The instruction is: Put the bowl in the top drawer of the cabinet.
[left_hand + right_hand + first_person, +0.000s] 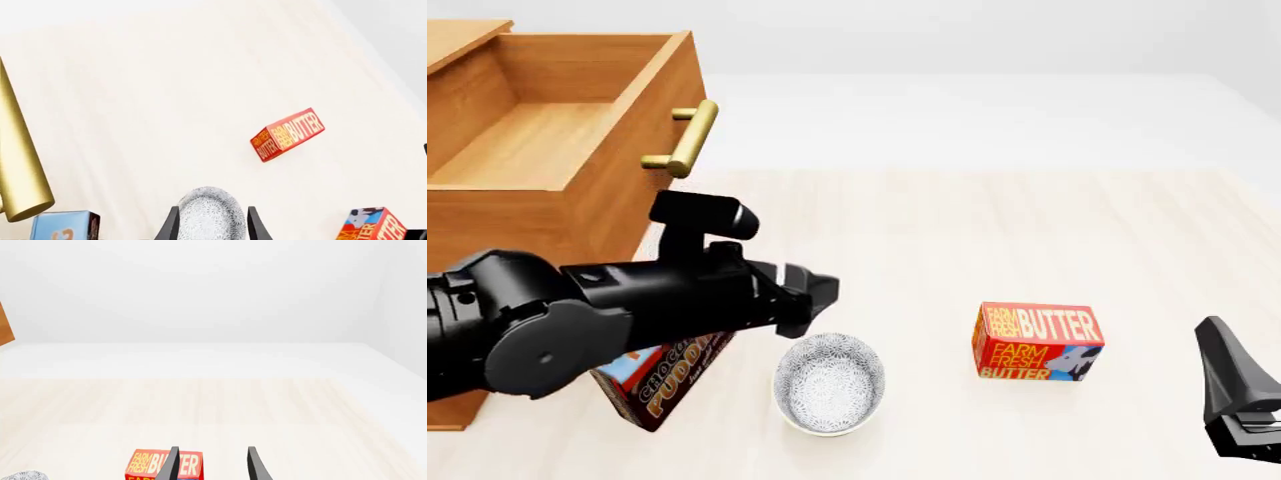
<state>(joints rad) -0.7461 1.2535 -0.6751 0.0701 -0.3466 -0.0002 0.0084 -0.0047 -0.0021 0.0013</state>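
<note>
The left pincer [213,222] hangs open above the stiff, light, slippery speckled bowl's rim, at seven o'clock from the butter box [1037,342].

The left arm [574,315] is glossy black all over, built from thick rounded segments that swell into a bulky round joint housing near the left edge. A short black cylinder [703,214] sticks up from its top, and a small pale mark shows on the wrist casing. Its fingers [172,226] are thin, flat black blades tapering to points. The right gripper [1236,395] is the same black, with a narrow wedge-shaped finger above a blocky base.
</note>
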